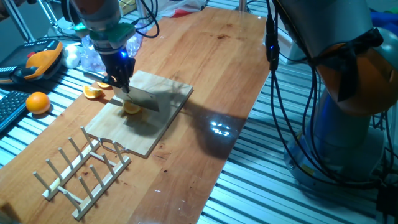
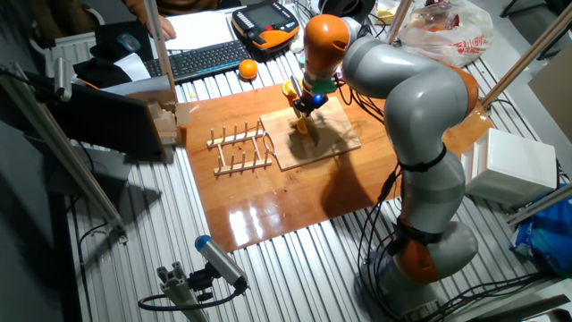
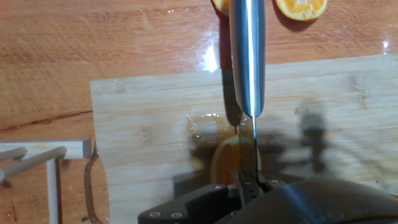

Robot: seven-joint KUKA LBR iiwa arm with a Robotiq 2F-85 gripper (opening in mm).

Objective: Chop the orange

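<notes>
Step in hand, as I judge it: chopping the orange (image 3: 227, 158), a wedge lying on the cutting board (image 1: 163, 118) toward its handle end; to do it well I should press straight down, blade square to the board, so the wedge does not skid. My gripper (image 1: 121, 82) is clamped on the knife (image 1: 144, 99), whose edge sits across the orange's flesh.

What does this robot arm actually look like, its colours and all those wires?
The arm is made of thick, rounded silver-grey segments with orange bands at the joints. Black cables hang loosely alongside it. Its tool is small and dark, under a green collar with a blue light.
</notes>
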